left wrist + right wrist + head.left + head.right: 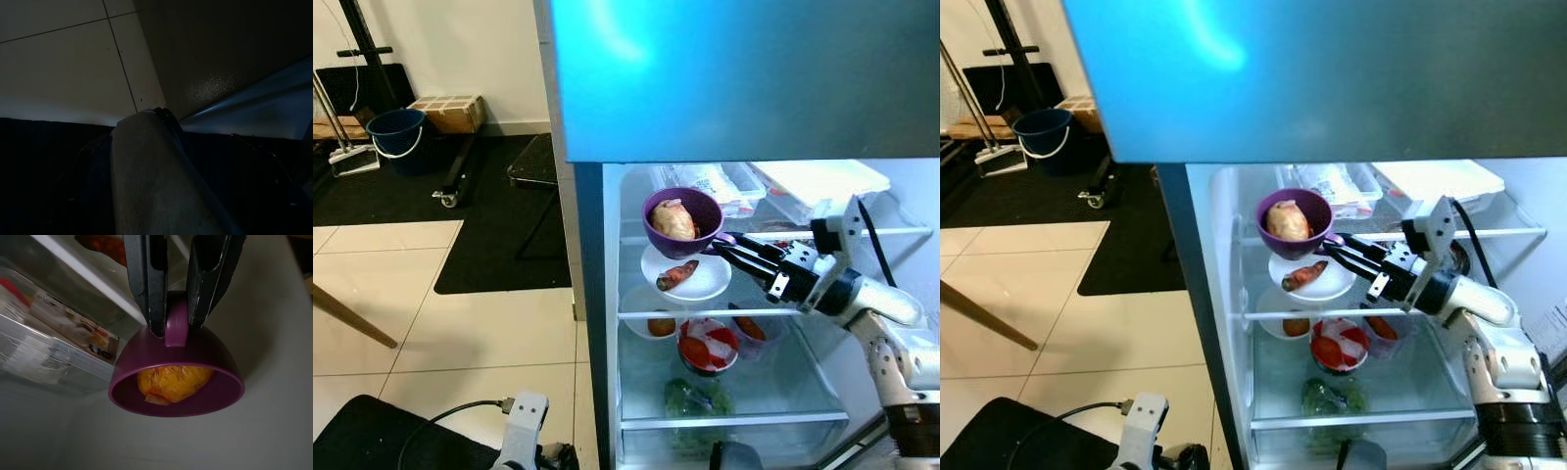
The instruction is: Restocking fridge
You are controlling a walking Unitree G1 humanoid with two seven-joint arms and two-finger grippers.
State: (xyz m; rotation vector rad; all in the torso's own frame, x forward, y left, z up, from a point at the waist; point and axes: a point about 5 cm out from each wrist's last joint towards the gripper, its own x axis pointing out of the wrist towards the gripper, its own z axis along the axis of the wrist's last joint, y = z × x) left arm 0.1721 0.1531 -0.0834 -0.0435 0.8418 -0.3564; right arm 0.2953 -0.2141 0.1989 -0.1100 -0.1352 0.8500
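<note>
Your fridge (597, 323) stands open, its white interior divided by clear glass shelves with white front edges, under a glossy blue-lit upper door. Clear plastic boxes (724, 186) sit along the back of the top shelf. On the middle shelf, near its front edge, rests a round white plate (700, 284) carrying a tapered reddish sweet potato (677, 275). Below that shelf's front edge you see a red-and-white bowl (708, 346) and leafy greens (695, 399) lower still.

Your right gripper (728, 249) reaches in from the fridge's right side, its two long black fingers (146, 279) pinching the small looped handle of a smooth, round purple bowl (683, 221). The bowl hangs just above the plate, at the front of the upper compartment, and holds a lumpy yellowish item wrapped in shiny film (172, 382).

Your left gripper's own view is dark, showing pale floor tiles (63, 63); I cannot tell how its fingers stand.
</note>
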